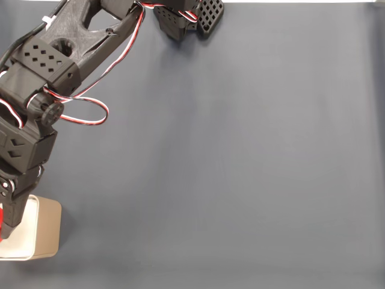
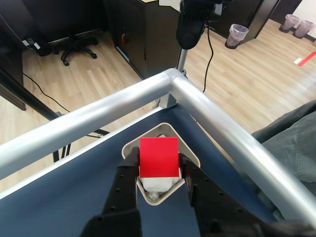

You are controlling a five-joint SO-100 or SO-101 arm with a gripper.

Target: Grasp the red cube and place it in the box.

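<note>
Holding the cube (image 2: 158, 157) in the pincer (image 2: 159, 170), I'm at the placing step: grasp done, drop not yet made. In the wrist view both fingers (image 2: 129, 174) press the cube's sides, and its red top face sits square between them. The box (image 2: 193, 157) lies directly under the pincer, its cream rim showing around the cube on three sides and white interior showing just below the cube. I can't tell whether the cube is already down inside the box or just above the rim.

In the fixed view the arm (image 1: 36, 120) reaches to the bottom-left corner of the tabletop (image 1: 240, 168); the pincer tip (image 1: 8, 224) overlaps the box (image 1: 48, 232), and a sliver of red cube (image 1: 1, 218) shows at the frame edge.

Next move, as I judge it: spread the fingers so the cube falls in, lowering a touch first if there's a gap. The box is only a bit wider than the cube, so staying centred matters. Then lift straight up so the fingers don't catch the rim. The metal rail (image 2: 98, 123) runs just beyond the box.
</note>
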